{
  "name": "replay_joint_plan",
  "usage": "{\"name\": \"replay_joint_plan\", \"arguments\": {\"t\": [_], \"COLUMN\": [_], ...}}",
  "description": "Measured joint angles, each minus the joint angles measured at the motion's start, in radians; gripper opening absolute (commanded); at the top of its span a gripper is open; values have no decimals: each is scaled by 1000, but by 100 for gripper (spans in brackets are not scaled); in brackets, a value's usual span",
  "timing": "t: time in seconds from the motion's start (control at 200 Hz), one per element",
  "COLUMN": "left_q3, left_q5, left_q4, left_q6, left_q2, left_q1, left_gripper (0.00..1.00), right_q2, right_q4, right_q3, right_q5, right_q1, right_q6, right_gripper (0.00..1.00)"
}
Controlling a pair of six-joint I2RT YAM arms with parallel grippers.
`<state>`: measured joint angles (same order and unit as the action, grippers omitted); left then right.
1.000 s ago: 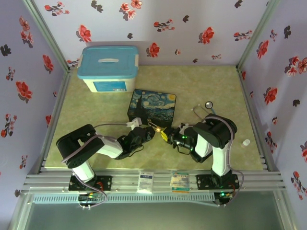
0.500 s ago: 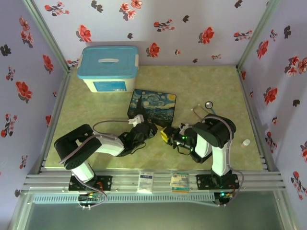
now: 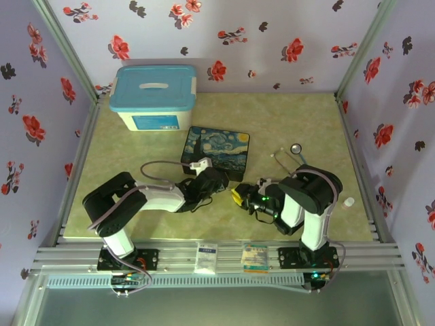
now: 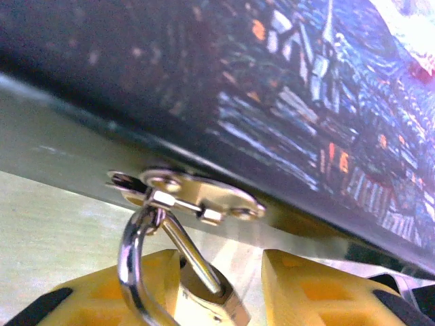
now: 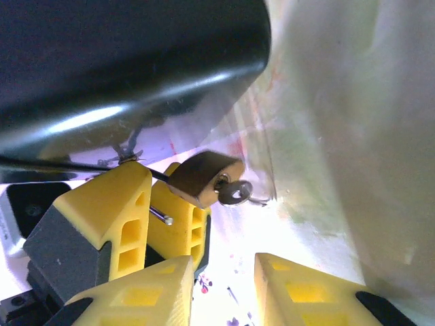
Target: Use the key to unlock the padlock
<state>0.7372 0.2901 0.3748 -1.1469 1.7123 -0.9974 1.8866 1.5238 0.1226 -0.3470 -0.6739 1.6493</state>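
my left tool sits low against the front of the painted box, its yellow fingers standing either side of the padlock. the lock's brass body lies against one finger, and a thin gap shows between it and the other. i cannot tell whether that tool is really clamping the lock or only cradling it. the silver shackle runs up from the body and loops through the small metal hasp on the box's front edge. the padlock hangs tilted there, just above the desk.

my right tool is just beside it, on the side away from the left arm, fingers spread apart with nothing between them. the key is pushed into the end of the padlock body, its round head sticking out toward my right tool and clear of those fingers.

the painted box has its lid down, so whatever is in it is hidden. at the far left of the desk stands a white bin with a blue lid pressed on, its contents also out of sight. a stethoscope lies on the desk to the right of the box, near my right arm.
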Motion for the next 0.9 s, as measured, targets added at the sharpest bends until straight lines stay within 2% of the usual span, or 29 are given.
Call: {"name": "replay_joint_plan", "arguments": {"t": [0.29,0.45,0.58,0.63,0.705,0.795,0.9], "left_q3": [174,220,262,278,293,299,312], "left_q5": [22,23,21,20,21,23,26], "left_q4": [-313,-405,-475,-501,-534,-560,-599], "left_q6": [153,196,229,245,265,290,312], "left_q2": [1,24,50,59,60,60,60], "left_q1": [-8,-9,-12,-13,-13,-13,-13], "left_gripper": [33,32,27,22,21,25,40], "right_q2": [-5,-11,-21,-24,-35,-60,-101], "right_q4": [-10,-23,-34,-38,-50,-80,-143], "right_q3": [0,0,-4,-7,-10,-15,-11], "right_q5": [-3,-17,-23,-24,-27,-27,-39], "right_q1": [2,11,16,17,20,23,26], "right_q6": [-9,-12,-13,-13,-20,-34,-66], "right_gripper": [29,27,26,26,26,26,26]}}
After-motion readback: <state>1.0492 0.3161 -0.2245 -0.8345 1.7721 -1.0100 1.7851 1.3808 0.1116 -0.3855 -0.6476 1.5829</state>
